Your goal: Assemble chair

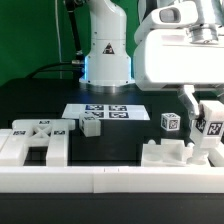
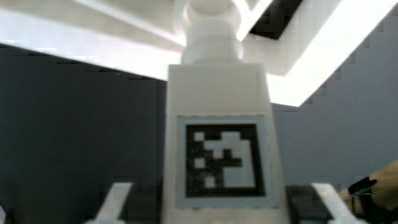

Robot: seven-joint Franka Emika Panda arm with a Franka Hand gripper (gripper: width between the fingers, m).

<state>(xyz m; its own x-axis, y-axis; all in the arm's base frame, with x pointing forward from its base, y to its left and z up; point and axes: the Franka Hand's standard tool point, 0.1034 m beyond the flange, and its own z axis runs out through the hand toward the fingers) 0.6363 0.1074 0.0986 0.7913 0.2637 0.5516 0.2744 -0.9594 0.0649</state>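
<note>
The fingers are clamping a tagged chair leg, pressing it from both sides near its printed tag, with its pegged end pointing away from the wrist. The arm is holding that leg well to the exterior view's right of the marker board. A small tagged block is sitting between the marker board and the held leg, and a blocky white chair part is lying on the desk on that same side, nearer the camera. To the exterior view's left of the marker board, a large flat piece and a small loose piece are lying apart and unjoined. No joined parts are showing, so the assembly seems to be only beginning, with nearly every join left to make.
</note>
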